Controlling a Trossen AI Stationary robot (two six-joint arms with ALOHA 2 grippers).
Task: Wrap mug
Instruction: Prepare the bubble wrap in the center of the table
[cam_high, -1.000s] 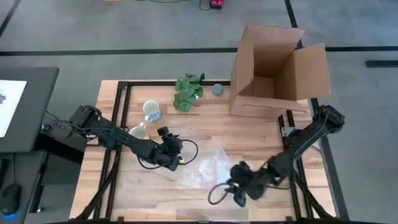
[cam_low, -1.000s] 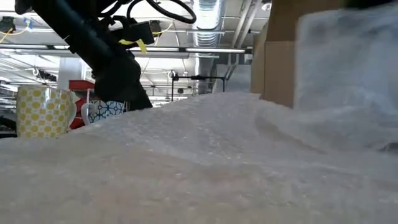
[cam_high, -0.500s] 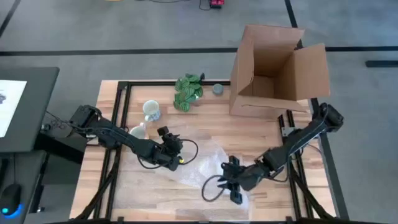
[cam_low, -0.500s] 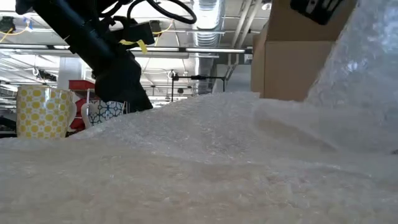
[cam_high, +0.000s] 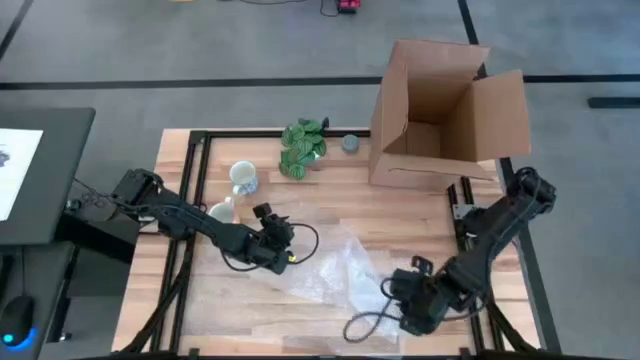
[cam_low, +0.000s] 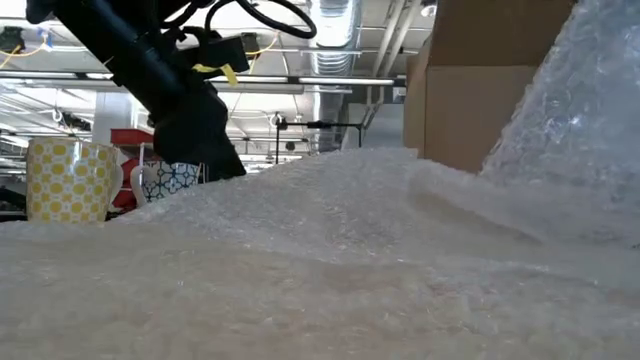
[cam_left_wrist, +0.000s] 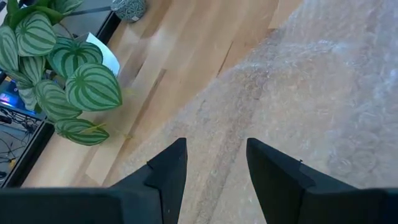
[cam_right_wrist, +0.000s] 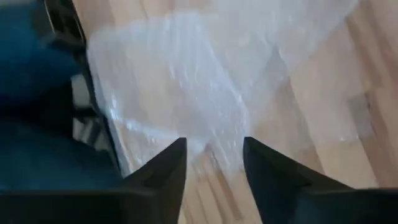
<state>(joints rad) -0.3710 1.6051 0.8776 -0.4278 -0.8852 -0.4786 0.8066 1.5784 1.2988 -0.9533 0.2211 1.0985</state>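
The small white mug (cam_high: 243, 178) with blue marks stands upright on the table's left part, apart from both grippers. A clear bubble wrap sheet (cam_high: 335, 272) lies near the table's front middle. My left gripper (cam_high: 278, 250) is over the sheet's left part, open. My right gripper (cam_high: 405, 300) is at the sheet's right near part, open. In the low view the sheet's right part (cam_low: 580, 100) stands up steeply. My left gripper is over the bubble wrap near its left edge (cam_left_wrist: 217, 143), coming slanting down from the table's left. The wrap around it lies flat on the table. My right gripper has nothing between its two fingers at the sheet's right near part. That part is lifted off the table and slopes down to the rest of the sheet, which lies on the wood.
A yellow dotted mug (cam_high: 222, 211) stands beside my left arm. A green leafy plant (cam_high: 303, 147) and a small grey round thing (cam_high: 350, 144) are at the far edge. An open cardboard box (cam_high: 440, 105) fills the far right corner.
My right gripper went a little toward the table's left, then back toward the right and near edges, taking the wrap's right part with it. That part now stands higher in the low view. The wrap's left part stays put.
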